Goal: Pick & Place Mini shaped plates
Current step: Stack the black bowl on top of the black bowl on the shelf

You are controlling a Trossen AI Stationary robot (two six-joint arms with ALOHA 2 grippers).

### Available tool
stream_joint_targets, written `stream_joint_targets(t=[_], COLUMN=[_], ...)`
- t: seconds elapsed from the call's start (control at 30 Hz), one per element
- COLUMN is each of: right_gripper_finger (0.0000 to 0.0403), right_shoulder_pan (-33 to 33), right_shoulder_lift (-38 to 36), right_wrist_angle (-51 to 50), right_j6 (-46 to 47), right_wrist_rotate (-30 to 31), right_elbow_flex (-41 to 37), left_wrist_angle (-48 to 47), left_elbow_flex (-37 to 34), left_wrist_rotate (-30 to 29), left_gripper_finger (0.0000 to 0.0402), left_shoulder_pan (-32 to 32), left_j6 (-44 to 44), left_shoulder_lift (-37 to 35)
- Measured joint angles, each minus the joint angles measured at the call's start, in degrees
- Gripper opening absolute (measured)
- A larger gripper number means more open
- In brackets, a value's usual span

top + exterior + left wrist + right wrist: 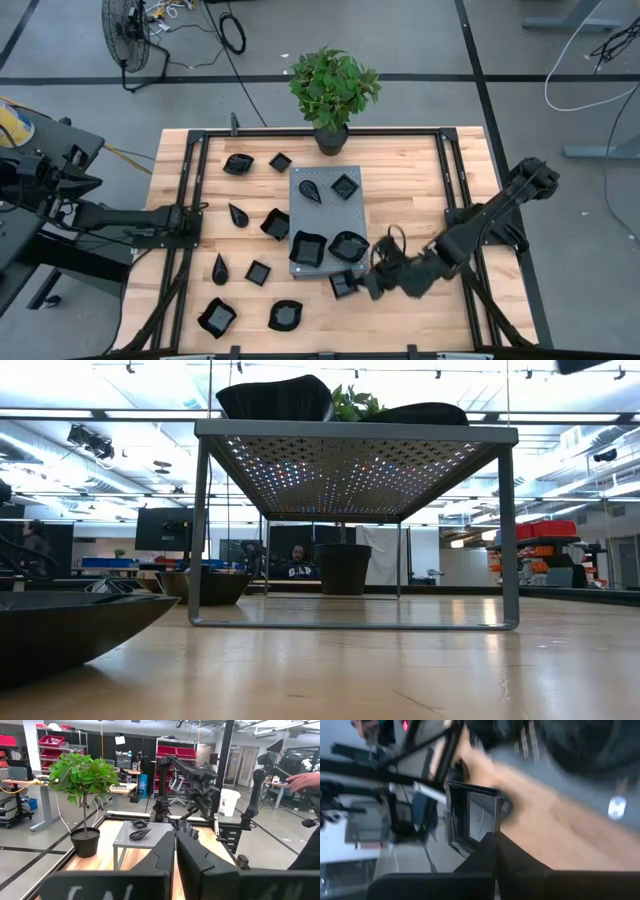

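Small glossy black dishes of varied shapes lay scattered over a wooden table (pixel 410 180). Four of them sat on top of a grey perforated stand (pixel 327 205) at the table's middle — a teardrop dish (pixel 310 187) and a small square dish (pixel 345 185) at the far end, a larger square dish (pixel 307 248) and a rounded dish (pixel 348 245) at the near end. All but one of the others rested on the wood left of the stand. One square dish (pixel 343 285) hung in the air just off the stand's near right corner, held by the right gripper (pixel 372 281), fingers pressed together. The left gripper (pixel 196 213) waited at the table's left edge, its fingers (pixel 165 857) closed on nothing. A potted plant (pixel 333 92) stood at the far edge.
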Motion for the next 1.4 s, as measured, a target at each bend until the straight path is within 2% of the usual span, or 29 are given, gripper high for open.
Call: stream_joint_targets(t=[0.4, 0.77, 0.97, 1.27, 1.4], right_gripper_finger=[0.0000, 0.0000, 0.0000, 0.0000, 0.0000], right_shoulder_pan=[-13.87, -28.47, -36.38, -50.18, -55.69], right_shoulder_lift=[-7.44, -10.80, -11.31, -11.37, -11.16], right_wrist_angle=[-0.18, -4.38, -7.26, -13.09, -15.43], right_j6=[-12.55, -28.50, -35.88, -50.21, -55.23], right_wrist_rotate=[-1.31, -19.52, -27.26, -44.71, -49.25], right_elbow_flex=[0.00, 0.00, 0.00, 0.00, -0.02], left_wrist_angle=[-0.01, -0.01, -0.01, 0.00, -0.01], left_elbow_flex=[-0.02, 0.00, -0.02, 0.00, -0.02], left_wrist_rotate=[0.00, 0.00, 0.00, 0.00, 0.00], left_gripper_finger=[0.0023, 0.0023, 0.0023, 0.0023, 0.0023], left_shoulder_pan=[0.00, 0.00, 0.00, -0.01, 0.00], left_j6=[0.00, -0.02, 0.00, 0.00, 0.00], left_shoulder_lift=[0.00, 0.00, 0.00, 0.00, 0.00])
